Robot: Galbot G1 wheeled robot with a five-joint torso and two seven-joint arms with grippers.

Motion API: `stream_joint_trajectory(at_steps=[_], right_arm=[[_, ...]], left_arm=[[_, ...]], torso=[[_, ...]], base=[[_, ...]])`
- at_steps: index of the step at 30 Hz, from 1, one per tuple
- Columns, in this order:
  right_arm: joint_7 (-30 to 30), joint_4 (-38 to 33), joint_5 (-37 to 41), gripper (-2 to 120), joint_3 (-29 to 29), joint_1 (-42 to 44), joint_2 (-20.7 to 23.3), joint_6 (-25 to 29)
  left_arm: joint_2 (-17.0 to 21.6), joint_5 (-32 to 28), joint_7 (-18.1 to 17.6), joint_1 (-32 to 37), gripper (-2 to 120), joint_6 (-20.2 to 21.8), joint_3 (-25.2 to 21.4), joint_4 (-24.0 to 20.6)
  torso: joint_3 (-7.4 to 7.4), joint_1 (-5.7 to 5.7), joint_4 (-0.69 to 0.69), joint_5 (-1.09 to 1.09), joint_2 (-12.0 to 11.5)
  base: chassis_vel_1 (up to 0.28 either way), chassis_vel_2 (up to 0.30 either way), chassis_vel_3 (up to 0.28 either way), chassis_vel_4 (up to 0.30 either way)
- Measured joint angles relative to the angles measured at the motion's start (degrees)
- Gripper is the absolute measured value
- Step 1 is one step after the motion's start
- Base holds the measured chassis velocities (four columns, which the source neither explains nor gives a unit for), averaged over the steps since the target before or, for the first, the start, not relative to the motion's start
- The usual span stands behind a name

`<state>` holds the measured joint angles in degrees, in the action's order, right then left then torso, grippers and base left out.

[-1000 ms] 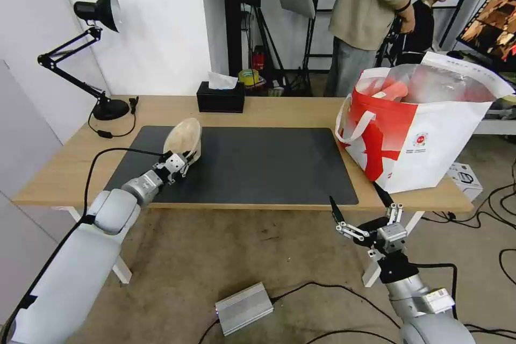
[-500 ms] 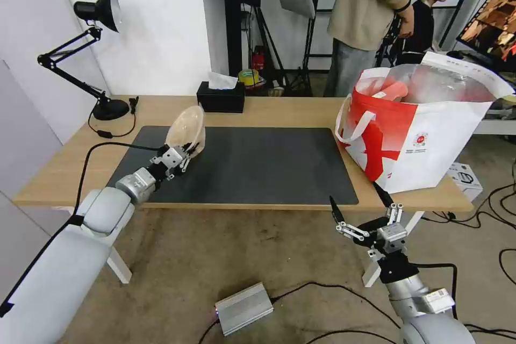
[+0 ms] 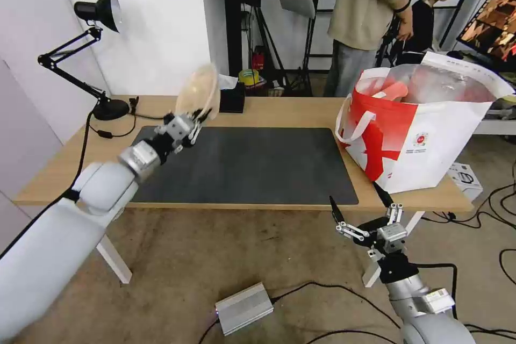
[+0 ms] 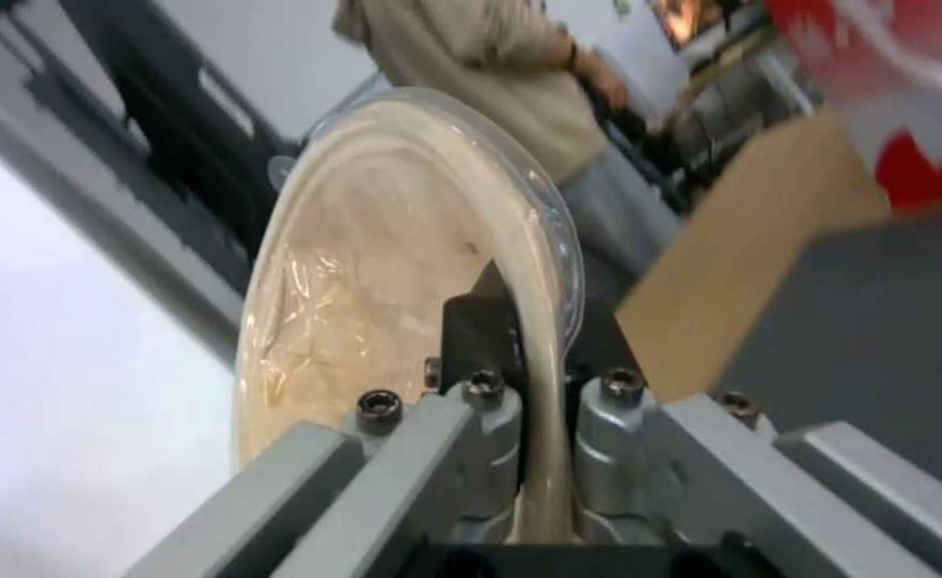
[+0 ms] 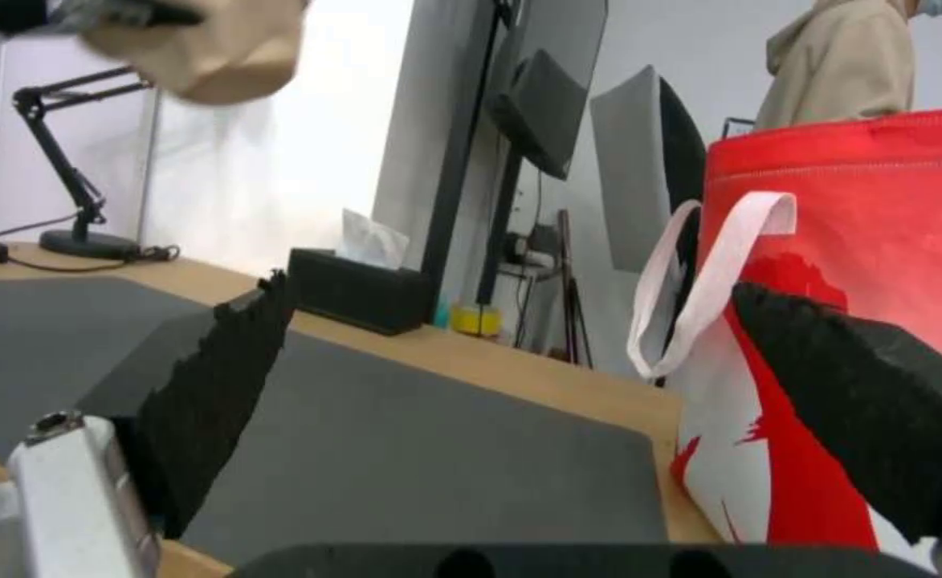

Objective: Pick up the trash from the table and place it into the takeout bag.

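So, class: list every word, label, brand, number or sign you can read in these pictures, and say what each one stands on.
No text can be read with certainty.
Takeout bag: small round logo, too small to read.
Takeout bag's top rim: a faint line of print, blurred.
Box on the floor behind the table: dark printed graphic, no legible words.
Beige pulp bowl in the left end effector: no markings visible.

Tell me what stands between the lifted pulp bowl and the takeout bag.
Nothing visible does. The left pincer holds the pulp bowl above the table; open mat lies between it and the takeout bag.
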<state>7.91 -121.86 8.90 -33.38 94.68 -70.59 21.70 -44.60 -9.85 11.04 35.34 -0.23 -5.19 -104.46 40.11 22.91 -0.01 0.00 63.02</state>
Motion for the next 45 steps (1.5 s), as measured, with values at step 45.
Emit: stream_joint_trajectory(at_steps=[45], right_arm=[[0.0,0.0,0.0,100,0.0,0.0,0.0,0.0]], left_arm=[[-24.1,-7.9,-5.1,-50.8,1,2.5,42.1,28.9]], torso=[[0.0,0.0,0.0,0.01,0.0]], base=[[0.0,0.0,0.0,0.0]])
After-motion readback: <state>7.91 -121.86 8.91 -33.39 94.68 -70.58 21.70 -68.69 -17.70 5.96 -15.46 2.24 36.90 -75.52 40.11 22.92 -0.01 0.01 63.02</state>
